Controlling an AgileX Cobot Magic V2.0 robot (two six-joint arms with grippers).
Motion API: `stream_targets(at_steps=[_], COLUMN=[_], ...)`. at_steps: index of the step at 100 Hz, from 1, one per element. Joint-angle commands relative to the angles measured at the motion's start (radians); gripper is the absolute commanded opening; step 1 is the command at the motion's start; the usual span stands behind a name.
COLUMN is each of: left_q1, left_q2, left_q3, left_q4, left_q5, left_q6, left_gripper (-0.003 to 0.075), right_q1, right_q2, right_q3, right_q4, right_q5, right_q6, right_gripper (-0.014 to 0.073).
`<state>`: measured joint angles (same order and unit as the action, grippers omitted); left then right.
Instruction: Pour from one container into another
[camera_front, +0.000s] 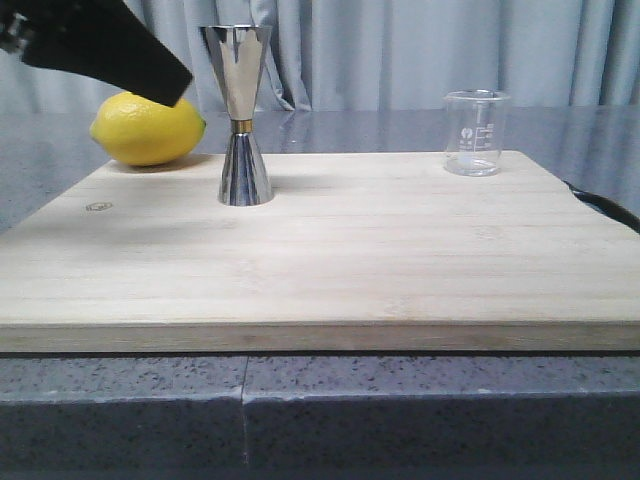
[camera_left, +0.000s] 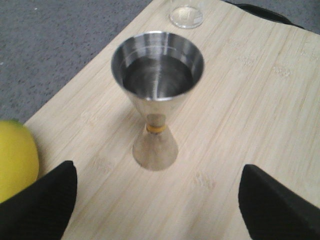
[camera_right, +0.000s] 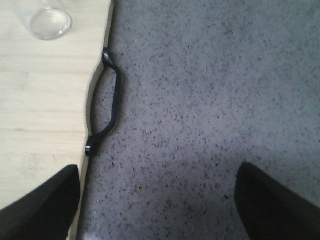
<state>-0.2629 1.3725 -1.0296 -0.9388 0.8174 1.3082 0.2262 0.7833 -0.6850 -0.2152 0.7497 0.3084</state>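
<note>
Left gripper (camera_left: 157, 200) hovers wide open, empty, jigger (camera_left: 156, 95) ahead between its fingers. Right gripper (camera_right: 157, 200) gapes empty over the counter. Beaker (camera_front: 476, 132) stands at the board's (camera_front: 320, 270) far right; approach level, grasp mid-body.

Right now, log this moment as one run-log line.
left gripper: open, near jigger | right gripper: open, beside board handle | beaker: upright, untouched | pour: not started

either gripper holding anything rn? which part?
Nothing held. Left gripper is open with the shiny steel hourglass jigger standing free ahead of it; right gripper is open over bare countertop. Clear glass beaker stands untouched.
</note>
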Motion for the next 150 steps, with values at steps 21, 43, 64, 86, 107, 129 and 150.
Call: stream_targets(at_steps=[21,43,64,86,107,129,150], left_q1=[0.004,0.004,0.004,0.004,0.004,0.004,0.004], left_q2=[-0.288,-0.453,-0.557,-0.627,-0.629,-0.629,-0.629], left_q3=[-0.031,-0.031,-0.031,-0.031,-0.031,-0.031,-0.027], left_q4=[0.463,0.731,0.804,0.807,0.843,0.887,0.889], left_q5=[0.028,0.141,0.238,0.26,0.327,0.331,0.331], left_q6=[-0.644,-1.004,-1.234,-1.25,-1.249,-1.254,-1.254], left_gripper=[0.0609,0.0608,0.0608,0.0608,0.0605,0.0365,0.0041], right_q1=[0.001,0.001,0.001,0.001,0.001,0.001,0.001], right_q2=[-0.01,-0.022,-0.084,-0.201,-0.268,-0.279,-0.279], right_q3=[-0.121,-0.209,-0.211,-0.211,-0.211,-0.211,-0.211], right_q4=[0.006,0.016,0.061,0.041,0.033,0.03,0.03], right_q5=[0.2,0.225,0.171,0.166,0.17,0.209,0.213], right_q6=[-0.047,-0.135,-0.135,-0.138,-0.138,-0.138,-0.138], right_gripper=[0.0573,0.0573,0.0573,0.0573,0.0572,0.0311,0.0036])
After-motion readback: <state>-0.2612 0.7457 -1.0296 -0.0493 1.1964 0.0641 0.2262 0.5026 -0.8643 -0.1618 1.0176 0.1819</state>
